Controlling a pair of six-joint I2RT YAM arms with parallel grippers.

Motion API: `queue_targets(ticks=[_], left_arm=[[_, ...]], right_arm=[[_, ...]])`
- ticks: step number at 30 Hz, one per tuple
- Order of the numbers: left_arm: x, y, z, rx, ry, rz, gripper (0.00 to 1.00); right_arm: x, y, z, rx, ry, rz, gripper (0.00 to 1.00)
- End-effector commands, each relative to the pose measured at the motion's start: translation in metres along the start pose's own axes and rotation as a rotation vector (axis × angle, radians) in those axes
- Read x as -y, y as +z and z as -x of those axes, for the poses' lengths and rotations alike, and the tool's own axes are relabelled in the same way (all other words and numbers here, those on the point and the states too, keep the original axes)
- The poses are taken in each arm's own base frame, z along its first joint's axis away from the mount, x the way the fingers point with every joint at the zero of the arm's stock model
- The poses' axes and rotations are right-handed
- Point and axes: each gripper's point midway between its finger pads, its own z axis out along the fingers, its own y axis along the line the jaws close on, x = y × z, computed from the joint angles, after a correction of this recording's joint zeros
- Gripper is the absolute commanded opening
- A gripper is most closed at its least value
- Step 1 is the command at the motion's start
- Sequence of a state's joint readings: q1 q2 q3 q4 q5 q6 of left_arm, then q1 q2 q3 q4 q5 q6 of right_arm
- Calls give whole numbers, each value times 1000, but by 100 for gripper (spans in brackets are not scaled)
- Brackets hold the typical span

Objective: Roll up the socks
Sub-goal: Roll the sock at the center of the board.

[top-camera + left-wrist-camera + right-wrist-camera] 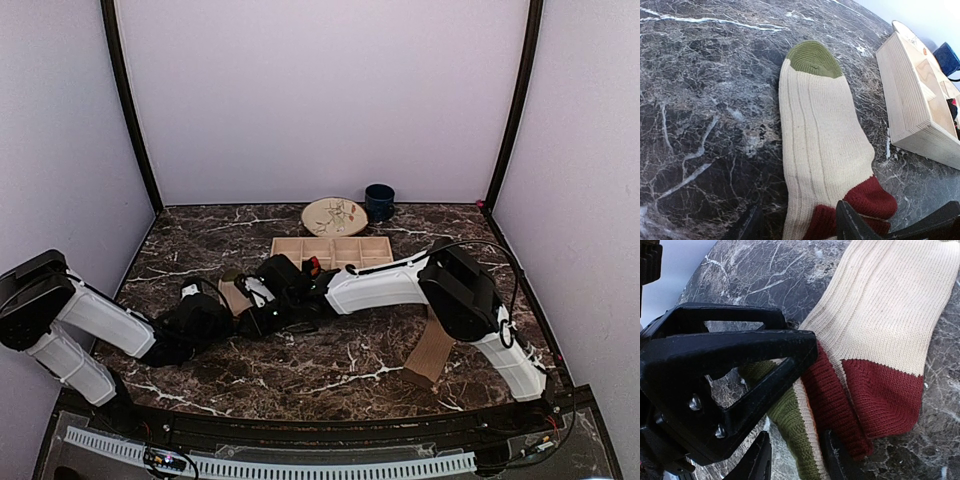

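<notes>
A cream ribbed sock point(822, 130) with an olive-green toe and a maroon heel lies flat on the dark marble table point(700, 100); its cuff end, banded maroon, cream and green, is folded up by the heel point(880, 395). My left gripper point(800, 227) is open astride that end, one finger on the maroon, the other on the table. My right gripper point(795, 462) is open around the green cuff band. The left gripper's black frame point(725, 375) hangs just above. From the top view both grippers point(262, 312) point(290, 290) meet over this sock point(235, 296). A plain tan sock point(430, 352) lies by the right arm.
A wooden compartment tray point(332, 250) stands just behind the grippers, close to the sock's right side point(905, 95). Behind it are a patterned plate point(335, 216) and a dark blue mug point(379, 202). Pale walls close off three sides of the table.
</notes>
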State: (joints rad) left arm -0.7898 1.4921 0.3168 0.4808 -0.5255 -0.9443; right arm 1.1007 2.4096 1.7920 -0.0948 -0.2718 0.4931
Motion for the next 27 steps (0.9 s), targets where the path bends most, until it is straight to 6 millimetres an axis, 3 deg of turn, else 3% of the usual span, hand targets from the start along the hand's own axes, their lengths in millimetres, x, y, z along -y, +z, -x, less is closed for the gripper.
queue_targets(ticks=[1,20,27], left_arm=[[-56,-7,-82,-326,84,106,50],[-64,-4,-95,-355,72,113,47],[-63,-5,-93,-350,73,116,47]], right_arm=[[20,-8,-5,-9,-25,-104,34],[31,-38,20,138,-234,-233,40],[36,-34,17,121,-255,-254,39]])
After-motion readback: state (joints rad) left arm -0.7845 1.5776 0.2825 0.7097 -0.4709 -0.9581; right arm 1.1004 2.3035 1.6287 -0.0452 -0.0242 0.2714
